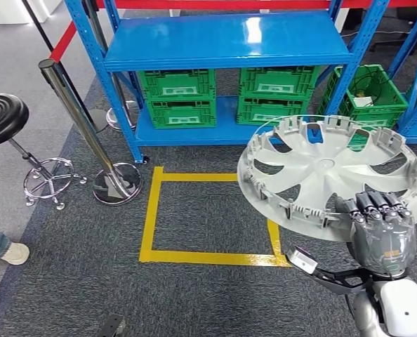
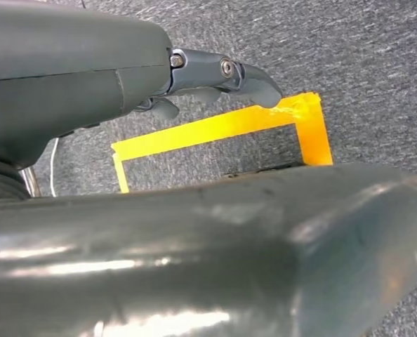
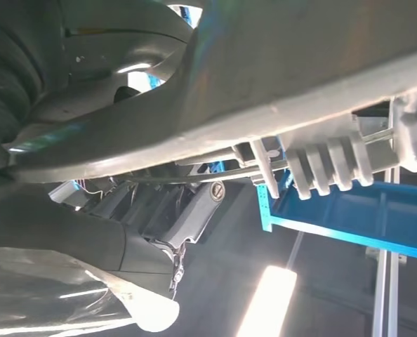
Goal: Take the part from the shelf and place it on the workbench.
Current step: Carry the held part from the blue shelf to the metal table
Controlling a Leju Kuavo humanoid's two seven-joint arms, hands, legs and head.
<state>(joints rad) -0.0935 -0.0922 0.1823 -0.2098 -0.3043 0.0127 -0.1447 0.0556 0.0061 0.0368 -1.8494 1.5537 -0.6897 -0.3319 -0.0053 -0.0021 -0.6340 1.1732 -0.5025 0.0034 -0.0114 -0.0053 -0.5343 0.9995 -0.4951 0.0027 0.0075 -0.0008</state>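
Head view: the right hand (image 1: 382,232) grips the near rim of the grey wheel cover (image 1: 331,168), fingers curled over its edge. The cover is held roughly flat in the air with its ribbed inner side up, above the grey carpet (image 1: 79,281) beside the yellow tape rectangle (image 1: 152,210), in front of the blue shelf (image 1: 227,42) with its green crates (image 1: 177,98). A chrome post (image 1: 82,119) and a black stool (image 1: 2,119) stand to the left.

Left wrist view: the left hand (image 2: 142,77) hangs over the carpet and the yellow tape, fingers (image 2: 254,81) extended, holding nothing.

Right wrist view: the cover's clip-studded rim fills the frame just beyond the right hand's dark fingers (image 3: 196,210), which press on it; the blue shelf lies beyond.
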